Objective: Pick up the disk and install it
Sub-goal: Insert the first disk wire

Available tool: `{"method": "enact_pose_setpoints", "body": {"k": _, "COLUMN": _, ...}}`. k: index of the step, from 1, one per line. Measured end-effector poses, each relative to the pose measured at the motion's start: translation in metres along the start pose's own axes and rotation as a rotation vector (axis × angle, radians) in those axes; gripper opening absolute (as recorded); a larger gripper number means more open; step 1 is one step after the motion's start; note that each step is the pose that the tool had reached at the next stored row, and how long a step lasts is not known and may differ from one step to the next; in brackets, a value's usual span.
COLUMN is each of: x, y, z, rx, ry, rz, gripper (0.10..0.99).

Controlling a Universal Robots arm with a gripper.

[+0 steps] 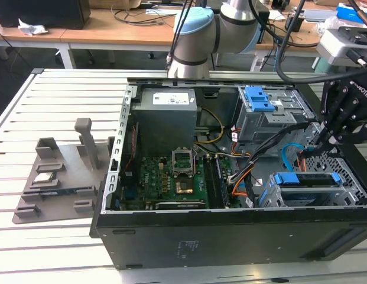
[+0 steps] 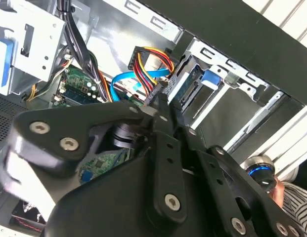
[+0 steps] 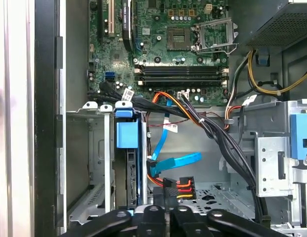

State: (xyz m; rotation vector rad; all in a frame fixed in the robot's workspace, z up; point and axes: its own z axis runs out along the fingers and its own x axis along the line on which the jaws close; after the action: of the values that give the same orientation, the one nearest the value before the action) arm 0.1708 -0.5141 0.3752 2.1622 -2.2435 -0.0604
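1. Slats of pale metal form the table (image 1: 59, 94), ridged lengthwise; on the exterior view's left it carries a matte grey plastic fixture (image 1: 59, 171) with upright posts and a small square silver chip (image 1: 44, 176) lying flat in it.
2. A black computer case (image 1: 230, 234) lies open on its side in the middle of the table. Inside are a green motherboard (image 1: 171, 177) with an empty processor socket and a boxy grey power supply (image 1: 166, 115).
3. Toward the exterior view's right, a grey metal cage (image 1: 272, 112) with a blue plastic latch sits at the far wall of the case, with bundled black, orange and yellow cables (image 1: 254, 160) below it.
4. The disk (image 1: 304, 180), flat and clipped in bright blue plastic, stands on edge in the perforated metal drive bay (image 1: 348, 189) at the near corner of the case on the exterior view's right; the first wrist view shows its blue tab (image 3: 126, 133) between the bay's rails.
5. The black gripper (image 1: 316, 142) hangs just above that bay, beside a blue ribbon cable (image 3: 173, 163). Its fingers (image 2: 163, 111) are drawn together to a narrow tip and hold nothing.
6. Beyond the table stand wooden desks strewn with cables.
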Motion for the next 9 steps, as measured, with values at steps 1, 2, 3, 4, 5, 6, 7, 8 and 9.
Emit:
{"method": "enact_pose_setpoints", "body": {"k": 1, "x": 0.0000, "y": -0.0001, "z": 0.0001, "rx": 0.000, "ry": -0.0001, "rz": 0.000, "gripper": 0.235}}
{"method": "enact_pose_setpoints", "body": {"k": 2, "x": 0.0000, "y": -0.0001, "z": 0.0001, "rx": 0.000, "ry": -0.0001, "rz": 0.000, "gripper": 0.302}}
{"method": "enact_pose_setpoints", "body": {"k": 3, "x": 0.0000, "y": -0.0002, "z": 0.0002, "rx": 0.000, "ry": 0.0000, "rz": 0.000, "gripper": 0.302}}
{"method": "enact_pose_setpoints", "body": {"k": 4, "x": -0.0001, "y": -0.0002, "z": 0.0018, "rx": 0.000, "ry": -0.0004, "rz": 0.000, "gripper": 0.302}}
{"method": "enact_pose_setpoints", "body": {"k": 5, "x": -0.0003, "y": -0.0003, "z": 0.0040, "rx": 0.000, "ry": -0.0002, "rz": 0.000, "gripper": 0.302}}
{"method": "enact_pose_setpoints", "body": {"k": 6, "x": -0.0005, "y": -0.0004, "z": 0.0057, "rx": 0.000, "ry": 0.0002, "rz": 0.000, "gripper": 0.302}}
{"method": "enact_pose_setpoints", "body": {"k": 7, "x": -0.0005, "y": -0.0005, "z": 0.0077, "rx": 0.000, "ry": 0.0007, "rz": 0.000, "gripper": 0.302}}
{"method": "enact_pose_setpoints", "body": {"k": 8, "x": -0.0005, "y": -0.0006, "z": 0.0095, "rx": 0.000, "ry": 0.0012, "rz": 0.000, "gripper": 0.302}}
{"method": "enact_pose_setpoints", "body": {"k": 9, "x": -0.0006, "y": -0.0008, "z": 0.0139, "rx": 0.000, "ry": 0.0016, "rz": 0.000, "gripper": 0.302}}
